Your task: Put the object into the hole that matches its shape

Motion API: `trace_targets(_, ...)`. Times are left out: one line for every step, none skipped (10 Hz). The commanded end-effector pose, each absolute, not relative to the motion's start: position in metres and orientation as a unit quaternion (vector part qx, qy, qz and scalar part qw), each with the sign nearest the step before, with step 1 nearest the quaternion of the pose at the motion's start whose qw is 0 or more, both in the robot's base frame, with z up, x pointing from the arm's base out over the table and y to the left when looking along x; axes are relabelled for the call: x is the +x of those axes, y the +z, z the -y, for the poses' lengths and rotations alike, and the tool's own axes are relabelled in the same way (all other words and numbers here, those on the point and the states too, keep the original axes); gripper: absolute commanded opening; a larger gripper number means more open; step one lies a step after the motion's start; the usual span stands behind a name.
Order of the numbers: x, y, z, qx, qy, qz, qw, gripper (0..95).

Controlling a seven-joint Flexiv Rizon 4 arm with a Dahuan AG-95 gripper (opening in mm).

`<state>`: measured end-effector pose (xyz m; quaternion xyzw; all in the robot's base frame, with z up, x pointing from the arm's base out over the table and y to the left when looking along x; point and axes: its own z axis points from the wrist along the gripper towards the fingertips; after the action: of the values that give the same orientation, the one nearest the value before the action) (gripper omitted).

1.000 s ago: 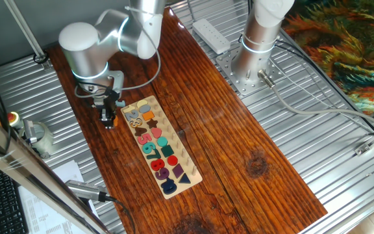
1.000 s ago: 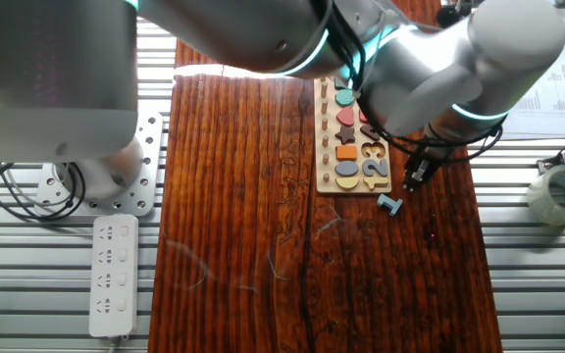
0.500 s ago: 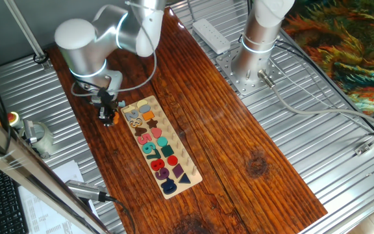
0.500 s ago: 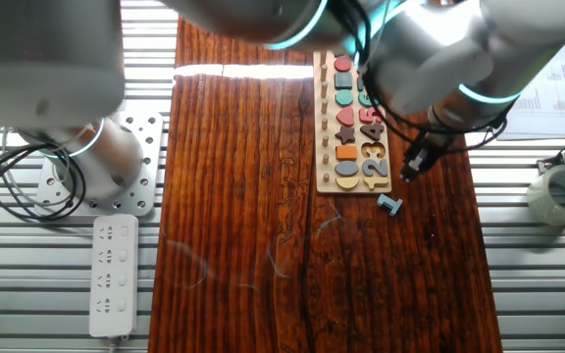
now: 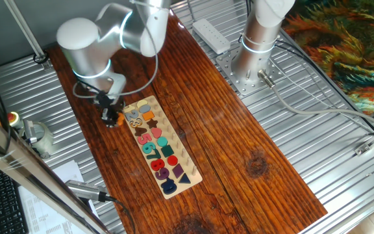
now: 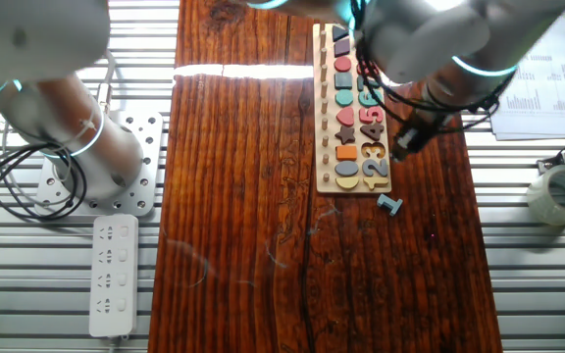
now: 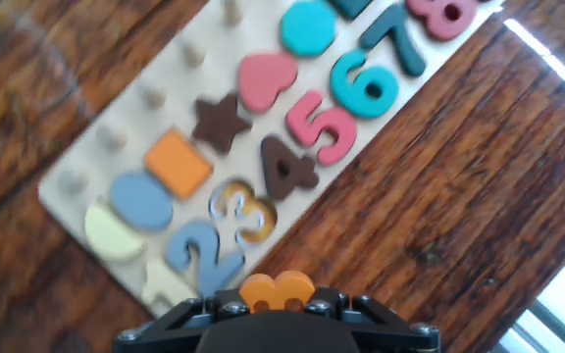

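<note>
My gripper (image 7: 277, 298) is shut on the small orange digit-3 piece (image 7: 275, 287), which sticks out between the jaws at the bottom of the hand view. The long wooden puzzle board (image 7: 77, 157) lies just ahead. Its pale digit-3 hole (image 7: 243, 211) sits empty between the blue 2 and the brown 4. In one fixed view my gripper (image 5: 111, 116) hangs at the board's (image 5: 149, 101) far-left end. In the other fixed view my gripper (image 6: 403, 145) is at the board's right edge, beside the hole (image 6: 373, 150).
A small light blue piece (image 6: 390, 204) lies on the table just past the board's end. A tape roll (image 6: 561, 191) sits off the table's right side. A power strip (image 6: 113, 275) and a second arm's base (image 5: 252, 49) stand on the metal frame.
My gripper has moved a little toward the board's edge with the orange piece in it. The board and the blue piece have not moved.
</note>
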<state>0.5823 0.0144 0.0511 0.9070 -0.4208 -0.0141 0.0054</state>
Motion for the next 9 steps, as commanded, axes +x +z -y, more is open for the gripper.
trace_targets(0.562, 0.050, -0.019, 0.889, -0.012, 0.459, 0.004, 0.0)
trace_targets(0.556, 0.050, -0.020, 0.884, -0.012, 0.468, 0.005, 0.0)
trace_targets(0.556, 0.050, -0.020, 0.884, -0.012, 0.468, 0.005, 0.0)
trace_targets(0.547, 0.047, -0.021, 0.867, 0.007, 0.498, -0.002, 0.0)
trace_targets(0.546, 0.046, -0.022, 0.858, 0.010, 0.513, -0.002, 0.0)
trace_targets(0.547, 0.044, -0.025, 0.854, 0.010, 0.520, -0.004, 0.0)
trace_targets(0.547, 0.043, -0.028, 0.852, 0.012, 0.523, -0.004, 0.0)
trace_targets(0.545, 0.041, -0.030, 0.851, 0.019, 0.524, -0.005, 0.0)
trace_targets(0.543, 0.040, -0.030, 0.851, 0.023, 0.524, -0.006, 0.0)
